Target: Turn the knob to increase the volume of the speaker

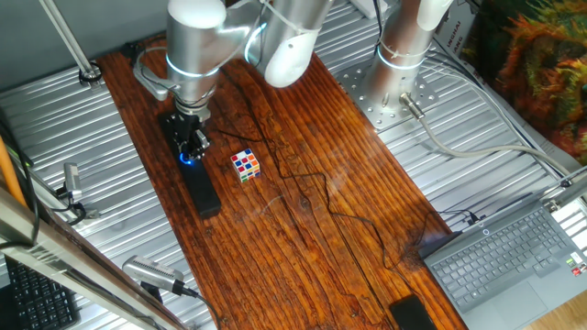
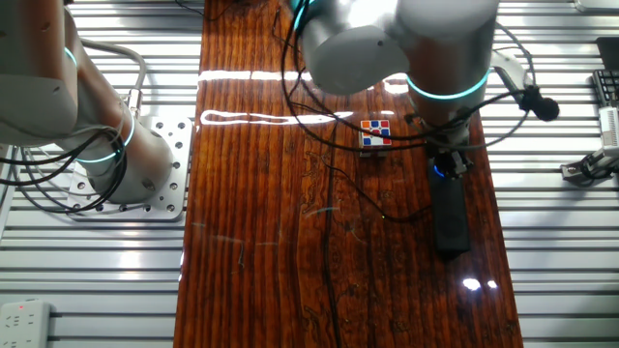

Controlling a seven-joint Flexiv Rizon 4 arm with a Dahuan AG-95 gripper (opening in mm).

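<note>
The speaker [image 1: 204, 191] is a long black bar lying on the wooden table, left of centre; in the other fixed view [image 2: 451, 224] it lies near the right edge. The knob [image 1: 187, 158] sits near the bar's middle and shows as a blue glow, mostly hidden under the fingers; the glow also shows in the other fixed view [image 2: 441, 172]. My gripper [image 1: 193, 145] points straight down onto the knob, its black fingers closed around it, and is seen from above in the other fixed view [image 2: 451, 160].
A multicoloured puzzle cube [image 1: 245, 165] [image 2: 376, 133] stands right beside the speaker. A thin black cable [image 1: 312, 183] runs across the table. A small black device [image 1: 410, 313] and a laptop [image 1: 514, 261] are at the near right. A second arm's base [image 2: 106, 145] stands off the wood.
</note>
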